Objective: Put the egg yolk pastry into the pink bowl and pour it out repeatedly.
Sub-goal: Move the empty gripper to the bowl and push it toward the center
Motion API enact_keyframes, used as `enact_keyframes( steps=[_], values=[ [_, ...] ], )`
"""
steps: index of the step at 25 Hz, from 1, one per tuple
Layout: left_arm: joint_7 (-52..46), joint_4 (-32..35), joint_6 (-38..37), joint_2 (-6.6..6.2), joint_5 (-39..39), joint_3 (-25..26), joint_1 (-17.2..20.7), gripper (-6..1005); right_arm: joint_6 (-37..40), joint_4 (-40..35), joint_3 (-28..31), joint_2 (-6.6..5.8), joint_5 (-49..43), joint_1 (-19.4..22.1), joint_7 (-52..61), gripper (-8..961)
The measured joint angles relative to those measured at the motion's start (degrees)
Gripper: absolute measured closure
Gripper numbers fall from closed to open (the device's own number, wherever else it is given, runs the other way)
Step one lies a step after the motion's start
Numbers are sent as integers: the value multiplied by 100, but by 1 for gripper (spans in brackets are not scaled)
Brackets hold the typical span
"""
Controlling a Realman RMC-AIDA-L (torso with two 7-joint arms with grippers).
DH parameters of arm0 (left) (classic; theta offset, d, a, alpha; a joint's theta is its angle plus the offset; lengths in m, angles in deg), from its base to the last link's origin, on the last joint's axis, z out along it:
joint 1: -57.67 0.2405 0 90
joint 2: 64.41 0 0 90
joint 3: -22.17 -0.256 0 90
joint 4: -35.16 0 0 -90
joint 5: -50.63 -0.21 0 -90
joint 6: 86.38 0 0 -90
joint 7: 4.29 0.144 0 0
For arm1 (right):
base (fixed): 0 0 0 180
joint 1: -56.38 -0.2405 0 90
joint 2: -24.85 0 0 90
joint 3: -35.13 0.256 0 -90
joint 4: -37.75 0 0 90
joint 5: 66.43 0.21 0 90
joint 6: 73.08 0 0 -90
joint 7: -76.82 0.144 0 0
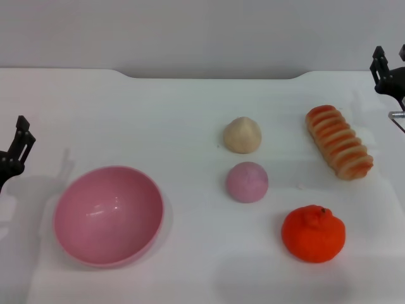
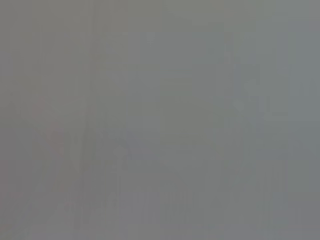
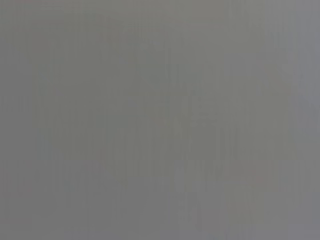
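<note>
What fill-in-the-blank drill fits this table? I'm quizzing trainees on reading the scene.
1. The bowl holds ____ right now.
2. The pastry sits just behind the pink ____.
3. The fruit nearest the camera is coloured ____.
4. The ridged roll lies nearest the ____ gripper.

Missing words: nothing; ball; orange; right.
</note>
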Motion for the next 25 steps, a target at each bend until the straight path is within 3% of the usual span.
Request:
enact_keyframes(
  steps=[21, 25],
  values=[
    [316, 110, 403, -4, -7, -307, -5, 140, 164, 28, -18, -2, 4, 22, 162, 458],
    [-566, 141, 317, -25, 3, 174, -56, 139, 169, 29, -9, 1, 4, -14, 164, 458]
  ],
)
